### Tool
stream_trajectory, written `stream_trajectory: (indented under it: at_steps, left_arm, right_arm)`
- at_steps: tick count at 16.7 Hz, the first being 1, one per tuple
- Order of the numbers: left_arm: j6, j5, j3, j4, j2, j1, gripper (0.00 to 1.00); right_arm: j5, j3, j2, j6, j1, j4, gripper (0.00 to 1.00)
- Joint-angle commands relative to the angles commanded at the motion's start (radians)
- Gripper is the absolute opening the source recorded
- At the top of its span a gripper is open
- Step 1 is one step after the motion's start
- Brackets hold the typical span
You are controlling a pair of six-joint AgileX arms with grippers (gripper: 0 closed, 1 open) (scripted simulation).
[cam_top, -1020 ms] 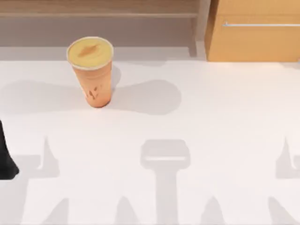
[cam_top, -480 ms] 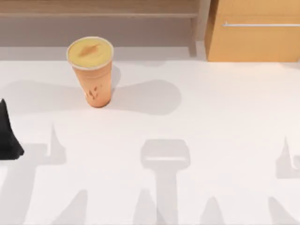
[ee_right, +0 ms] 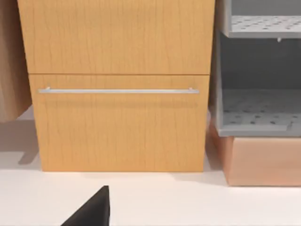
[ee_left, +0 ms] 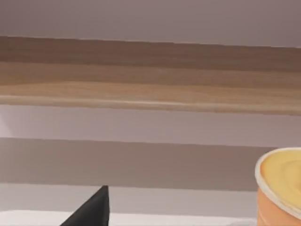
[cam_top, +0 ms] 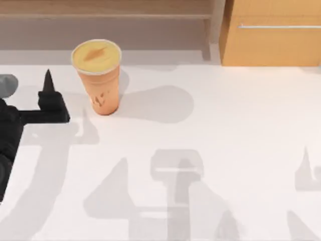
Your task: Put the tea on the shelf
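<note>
The left claw [cam_top: 48, 93] is hovering over the worktop [cam_top: 225, 150] near its left edge, just to the left of the tea [cam_top: 98, 75] and not touching it. One dark pointed finger [cam_top: 48, 80] is sticking up toward the shelf [cam_top: 105, 10]; whether the claw is apart or together I cannot tell. In the left wrist view a dark fingertip [ee_left: 91, 209] is showing low down, with the tea [ee_left: 280, 188] off to one side and the shelf board [ee_left: 150, 89] running across beyond it.

The tea is standing upright on the worktop, close in front of the shelf's recess, its pale yellow top facing up.

To the right of the shelf, an orange-tan cabinet [cam_top: 273, 40] with a silver handle [cam_top: 278, 26] is sitting at the back of the worktop. The right wrist view is facing this cabinet [ee_right: 120, 84], with one dark fingertip [ee_right: 91, 209] of the right claw showing; its state I cannot tell either.
</note>
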Motion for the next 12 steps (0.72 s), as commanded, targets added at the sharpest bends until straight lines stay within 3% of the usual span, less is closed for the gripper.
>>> stream_trajectory:
  at_steps: [7,12]
  left_arm:
    - [-0.018,-0.175,0.133,0.465,0.667,-0.193,1.0]
    - [-0.023,-0.242,0.186,0.645,0.914,-0.268,1.0]
  right_arm:
    - [0.0,0.0,0.0,0.0,0.0,0.0,1.0]
    - [0.0,0.0,0.0,0.0,0.0,0.0,1.0]
